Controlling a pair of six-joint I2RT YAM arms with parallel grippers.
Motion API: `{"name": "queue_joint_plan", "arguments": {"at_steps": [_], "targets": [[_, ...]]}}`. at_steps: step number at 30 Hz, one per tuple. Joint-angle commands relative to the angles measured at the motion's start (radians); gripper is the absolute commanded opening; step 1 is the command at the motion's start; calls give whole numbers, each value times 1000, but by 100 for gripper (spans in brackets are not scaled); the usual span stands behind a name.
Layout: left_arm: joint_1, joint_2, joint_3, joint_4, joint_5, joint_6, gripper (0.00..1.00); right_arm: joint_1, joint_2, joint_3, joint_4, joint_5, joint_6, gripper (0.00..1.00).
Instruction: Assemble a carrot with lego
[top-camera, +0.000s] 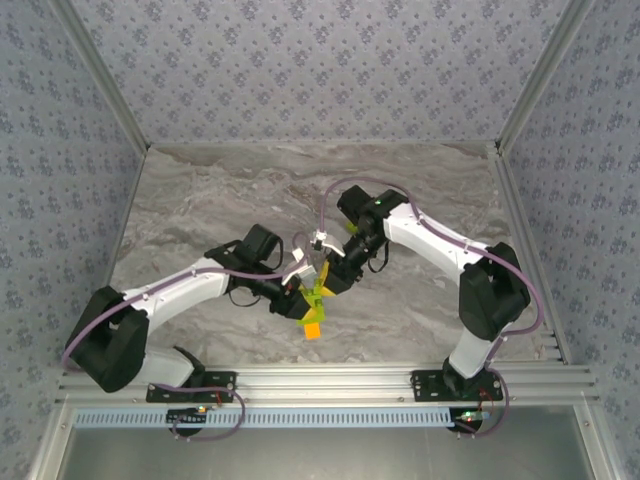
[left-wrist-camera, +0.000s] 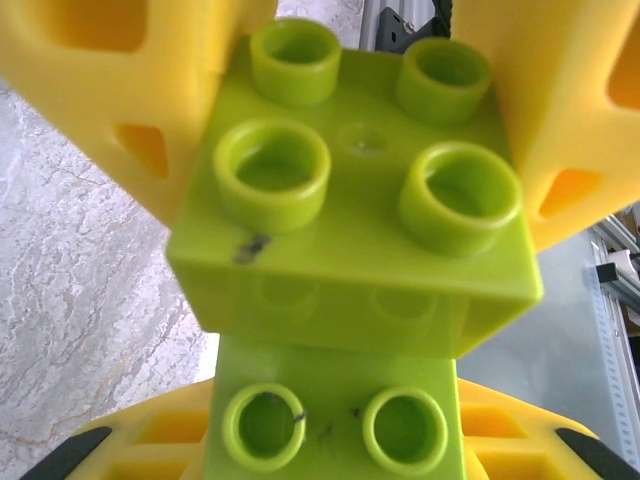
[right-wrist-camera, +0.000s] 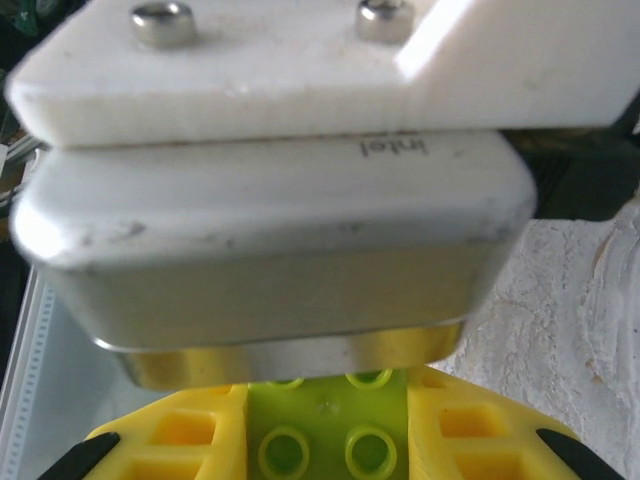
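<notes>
Both grippers meet above the middle of the table. In the top view a clump of lime-green bricks (top-camera: 318, 297) sits between them, with the orange brick (top-camera: 313, 329) just below it. My left gripper (top-camera: 303, 304) is shut on the lower lime-green brick (left-wrist-camera: 335, 400), which sits between its own yellow fingers (left-wrist-camera: 140, 445). On top of that brick is a four-stud lime-green brick (left-wrist-camera: 360, 210), and my right gripper (top-camera: 329, 285) is shut on it with its yellow fingers (left-wrist-camera: 100, 90) on both sides. The same brick (right-wrist-camera: 328, 420) shows between the fingers (right-wrist-camera: 180, 435) in the right wrist view.
The white and silver camera housing (right-wrist-camera: 270, 220) of the left wrist hangs very close in front of the right wrist camera. The grey marble tabletop (top-camera: 220, 190) stretches back to patterned walls. A metal rail (top-camera: 330, 385) runs along the near edge.
</notes>
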Motion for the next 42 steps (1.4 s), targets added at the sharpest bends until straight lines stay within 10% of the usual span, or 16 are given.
{"name": "queue_joint_plan", "arguments": {"at_steps": [1,42], "targets": [[37,-69,72,114,44,6,10,20,56,-38,-226,93,-19,29],[-31,-72,116,37,-50,37,10,154,130,-7,-256,151,2,30]]}}
